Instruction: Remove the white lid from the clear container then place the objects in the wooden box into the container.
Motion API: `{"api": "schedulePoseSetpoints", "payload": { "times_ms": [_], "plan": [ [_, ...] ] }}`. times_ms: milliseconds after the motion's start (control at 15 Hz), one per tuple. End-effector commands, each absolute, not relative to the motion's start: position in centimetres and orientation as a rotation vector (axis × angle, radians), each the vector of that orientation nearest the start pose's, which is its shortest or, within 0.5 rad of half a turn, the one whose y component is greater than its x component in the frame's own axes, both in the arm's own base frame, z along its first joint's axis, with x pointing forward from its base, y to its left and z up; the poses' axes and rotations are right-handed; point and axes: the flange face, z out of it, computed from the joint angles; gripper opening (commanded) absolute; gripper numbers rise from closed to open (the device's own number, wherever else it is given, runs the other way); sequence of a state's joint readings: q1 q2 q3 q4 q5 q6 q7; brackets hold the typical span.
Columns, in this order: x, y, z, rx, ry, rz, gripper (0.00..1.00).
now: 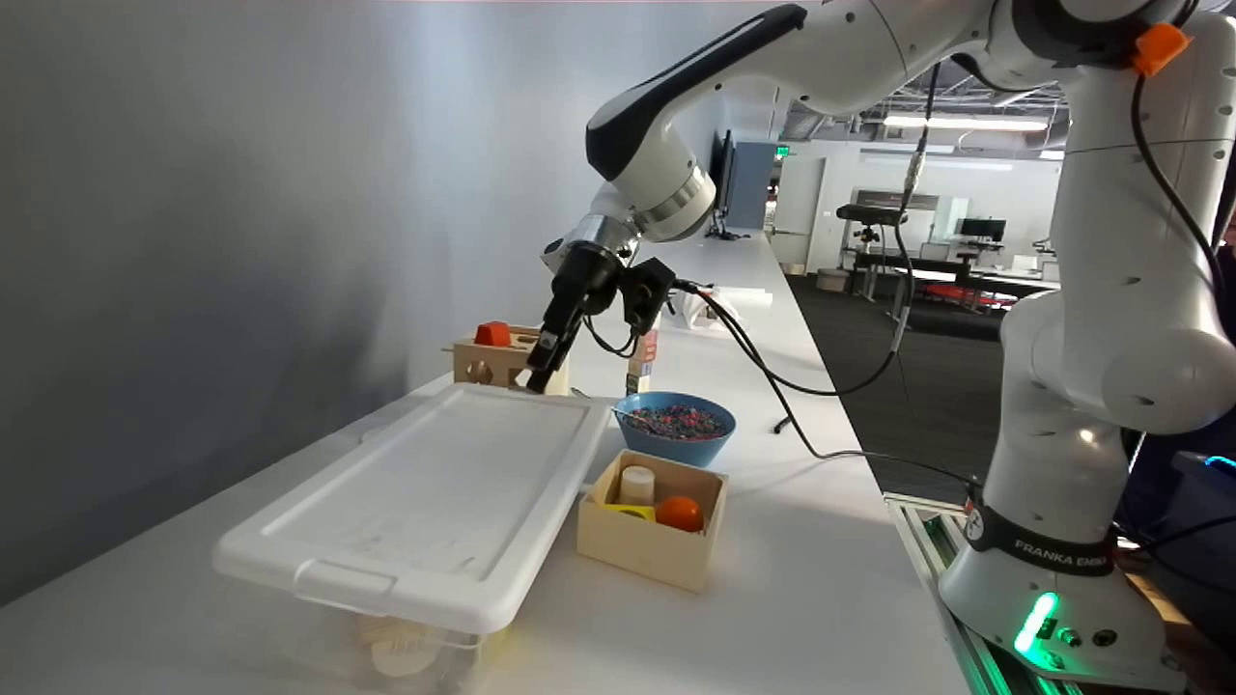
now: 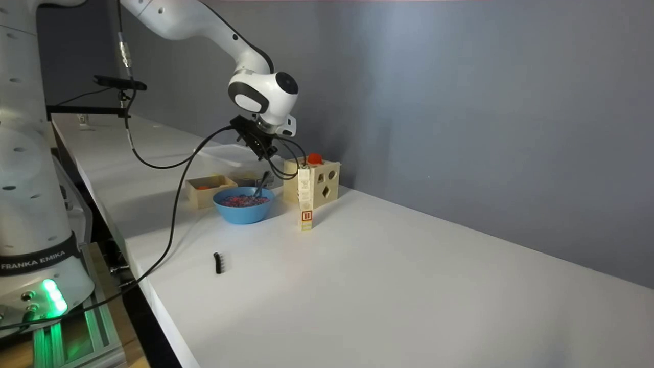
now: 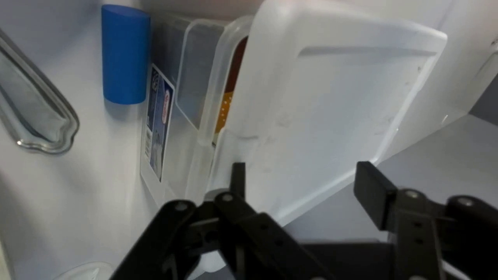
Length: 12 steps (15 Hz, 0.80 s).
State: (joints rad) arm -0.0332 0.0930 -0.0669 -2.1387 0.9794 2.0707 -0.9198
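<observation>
The white lid [image 1: 425, 483] lies over the clear container [image 1: 425, 656]. In the wrist view the lid [image 3: 319, 97] sits askew: a wedge of the container's rim [image 3: 212, 89] and of brown and orange contents shows past its end. My gripper [image 3: 301, 169] is at that end of the lid, jaws apart; one fingertip [image 3: 238, 181] overlaps the lid's end in the view, and whether it touches cannot be told. In an exterior view the gripper [image 1: 541, 376] points down at the lid's far end. The wooden box [image 1: 642, 555] holds an orange ball [image 1: 681, 514], a pale cylinder [image 1: 637, 486] and a yellow piece [image 1: 628, 510].
A blue bowl [image 1: 676, 425] of small bits stands beside the lid, with a metal handle [image 3: 35, 112] sticking out. Another wooden box [image 2: 324, 186] with a red block, and a narrow upright stack [image 2: 305, 197], stand close by. A blue cylinder [image 3: 126, 54] is near the container. The wall [image 1: 241, 241] runs alongside.
</observation>
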Motion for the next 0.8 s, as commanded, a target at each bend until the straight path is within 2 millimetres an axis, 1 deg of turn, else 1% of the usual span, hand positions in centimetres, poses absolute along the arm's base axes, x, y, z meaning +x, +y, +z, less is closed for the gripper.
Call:
{"api": "schedulePoseSetpoints", "payload": {
  "times_ms": [0,133,200,333,400,533,600,733],
  "plan": [
    [55.0,-1.1,37.4,-2.291,-0.298,-0.353,0.42],
    [55.0,-1.0,37.4,-2.297,-0.292,-0.347,0.29],
    [55.0,-1.0,37.4,-2.307,-0.290,-0.354,0.21],
    [54.7,-1.2,38.3,-2.301,-0.294,-0.390,0.07],
    [54.3,-1.5,39.3,-2.316,-0.279,-0.416,0.02],
    [54.0,-2.1,40.7,-2.393,-0.284,-0.487,0.00],
    [54.1,-2.4,41.0,-2.430,-0.276,-0.518,0.00],
    [54.5,-2.8,40.9,-2.504,-0.243,-0.587,0.00]
  ]
}}
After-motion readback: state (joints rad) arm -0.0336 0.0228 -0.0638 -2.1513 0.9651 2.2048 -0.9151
